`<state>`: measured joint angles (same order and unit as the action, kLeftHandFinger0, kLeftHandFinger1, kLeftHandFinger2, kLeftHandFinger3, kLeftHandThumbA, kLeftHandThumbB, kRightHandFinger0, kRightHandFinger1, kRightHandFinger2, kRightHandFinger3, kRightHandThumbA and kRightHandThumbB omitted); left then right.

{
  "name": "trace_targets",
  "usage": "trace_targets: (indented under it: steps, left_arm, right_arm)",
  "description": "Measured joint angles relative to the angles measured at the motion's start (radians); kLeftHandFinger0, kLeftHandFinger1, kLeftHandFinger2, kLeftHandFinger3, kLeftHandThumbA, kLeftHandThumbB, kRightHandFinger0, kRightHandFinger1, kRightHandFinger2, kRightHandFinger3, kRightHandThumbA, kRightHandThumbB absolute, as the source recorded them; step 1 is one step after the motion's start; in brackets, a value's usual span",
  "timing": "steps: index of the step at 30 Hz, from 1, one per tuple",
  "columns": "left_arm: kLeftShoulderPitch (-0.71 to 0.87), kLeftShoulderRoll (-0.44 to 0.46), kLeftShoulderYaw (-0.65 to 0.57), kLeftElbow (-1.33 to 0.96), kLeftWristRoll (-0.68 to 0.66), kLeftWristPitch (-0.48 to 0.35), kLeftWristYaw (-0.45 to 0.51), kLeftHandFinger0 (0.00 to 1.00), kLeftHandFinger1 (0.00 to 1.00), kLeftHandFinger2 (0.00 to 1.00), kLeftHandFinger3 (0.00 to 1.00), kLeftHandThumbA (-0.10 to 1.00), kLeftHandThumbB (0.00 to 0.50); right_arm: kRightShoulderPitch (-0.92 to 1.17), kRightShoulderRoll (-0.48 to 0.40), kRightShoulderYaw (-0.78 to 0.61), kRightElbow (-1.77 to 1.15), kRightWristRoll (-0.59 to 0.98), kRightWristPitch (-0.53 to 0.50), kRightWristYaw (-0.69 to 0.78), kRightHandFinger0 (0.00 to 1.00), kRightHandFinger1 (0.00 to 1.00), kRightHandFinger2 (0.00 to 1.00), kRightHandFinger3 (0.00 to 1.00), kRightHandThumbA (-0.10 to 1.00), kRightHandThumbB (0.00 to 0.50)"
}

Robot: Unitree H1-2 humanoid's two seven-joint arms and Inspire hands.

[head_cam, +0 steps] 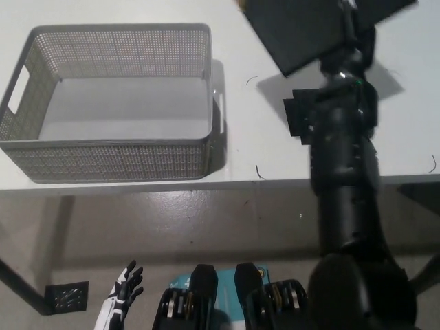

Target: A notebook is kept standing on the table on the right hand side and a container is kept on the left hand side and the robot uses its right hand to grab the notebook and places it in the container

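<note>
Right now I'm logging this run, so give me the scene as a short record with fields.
notebook: black, lifted above the table, tilted, right of the container
right hand: shut on the notebook
container: grey mesh basket on the table's left, nothing inside
left hand: white, resting low at lower left, fingers apart
table: white
task state: notebook not yet in container

notebooks: 1, black (302, 27)
containers: 1, grey mesh (110, 155)
tabletops: 1, white (261, 137)
robot hands: 2, white left hand (122, 294) & black right hand (347, 58)
</note>
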<state>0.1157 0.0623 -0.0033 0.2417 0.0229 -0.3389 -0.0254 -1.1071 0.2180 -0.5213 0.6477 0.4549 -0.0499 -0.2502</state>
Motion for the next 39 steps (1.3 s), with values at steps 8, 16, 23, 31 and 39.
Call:
trace_targets:
  steps: [8, 16, 23, 31, 39]
  left_arm:
    - [0.012, -0.001, -0.002, -0.003, 0.000, -0.001, 0.000, 1.00, 1.00, 1.00, 1.00, 1.00, 0.313]
    - [0.025, 0.000, -0.007, -0.004, 0.000, 0.000, 0.000, 1.00, 1.00, 1.00, 1.00, 1.00, 0.264]
    - [0.026, -0.003, -0.021, -0.015, -0.001, -0.001, -0.010, 1.00, 1.00, 1.00, 1.00, 1.00, 0.276]
    - [0.032, -0.003, -0.043, -0.017, 0.004, -0.009, -0.013, 1.00, 1.00, 1.00, 1.00, 1.00, 0.287]
    - [0.037, -0.002, -0.055, -0.014, 0.010, -0.014, -0.013, 1.00, 1.00, 1.00, 1.00, 1.00, 0.265]
  right_arm:
    - [-0.128, 0.090, 0.304, 0.056, -0.124, 0.009, -0.009, 0.00, 0.24, 0.69, 0.73, -0.10, 0.106]
    - [-0.172, 0.103, 0.535, 0.335, -0.277, 0.004, -0.048, 0.00, 0.07, 0.49, 0.67, -0.10, 0.100]
    - [-0.283, 0.079, 0.609, 0.593, -0.368, -0.013, -0.118, 0.00, 0.10, 0.60, 0.72, -0.10, 0.059]
    - [-0.355, 0.037, 0.612, 0.696, -0.412, -0.101, -0.230, 0.44, 0.58, 0.98, 1.00, 0.45, 0.269]
    - [-0.343, 0.010, 0.609, 0.692, -0.422, -0.182, -0.180, 1.00, 1.00, 1.00, 1.00, 0.91, 0.461]
